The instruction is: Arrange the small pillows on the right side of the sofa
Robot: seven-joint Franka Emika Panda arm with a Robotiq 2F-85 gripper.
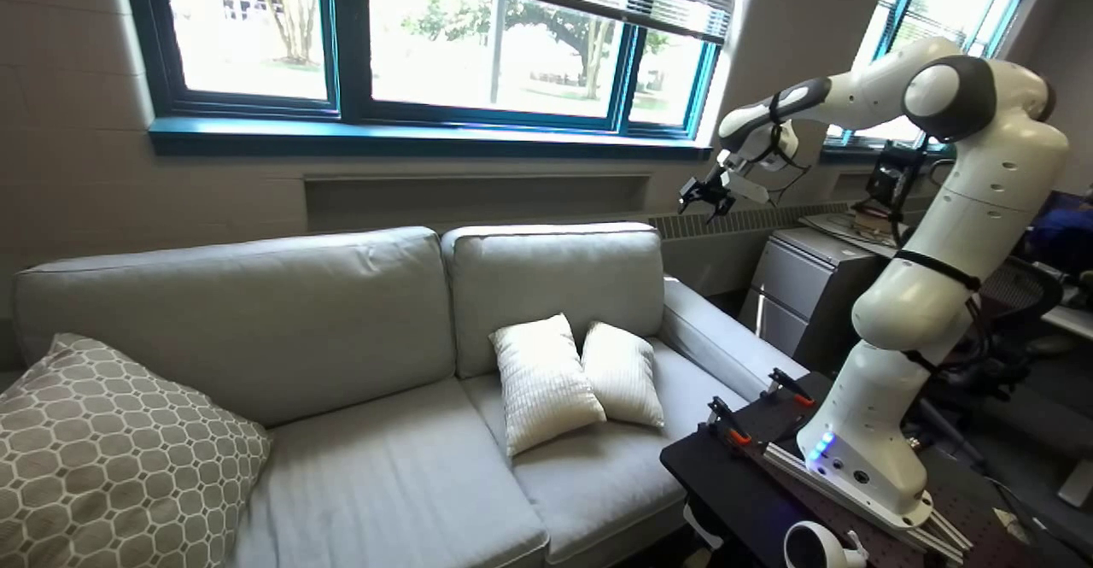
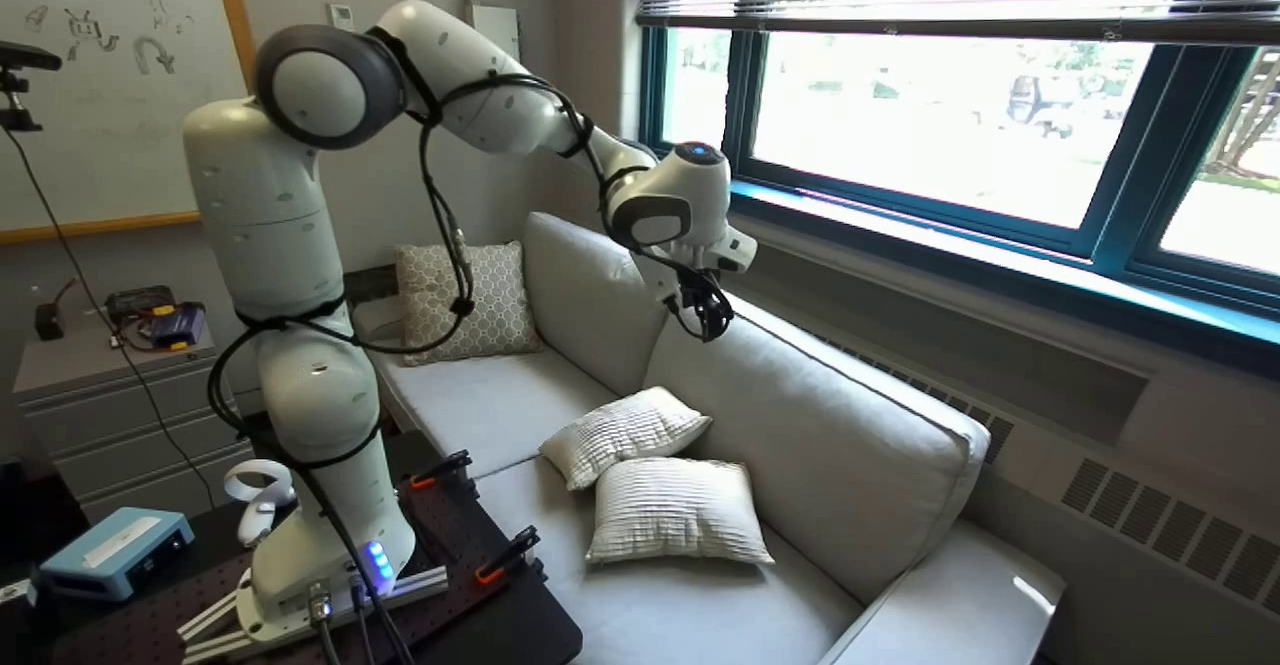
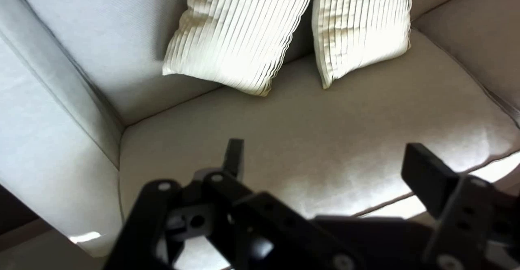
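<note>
Two small white ribbed pillows rest side by side on the seat of the light grey sofa (image 1: 367, 483), near its right arm. The pillow nearer that arm (image 1: 622, 373) leans by the back cushion, partly behind the other pillow (image 1: 546, 384). Both also show in an exterior view, the arm-side pillow (image 2: 680, 510) and its neighbour (image 2: 625, 433). In the wrist view the arm-side pillow (image 3: 243, 30) and its neighbour (image 3: 361, 22) are cut by the top edge. My gripper (image 1: 707, 199) is open and empty, high above the sofa and apart from both pillows; its fingers (image 3: 325, 156) are spread.
A larger lattice-patterned beige cushion (image 1: 128, 448) sits at the sofa's far end. The padded sofa arm (image 1: 726, 337) stands beside the robot's black table (image 1: 717, 457), with clamps on its edge. A window sill (image 2: 950, 245) and wall run behind the sofa.
</note>
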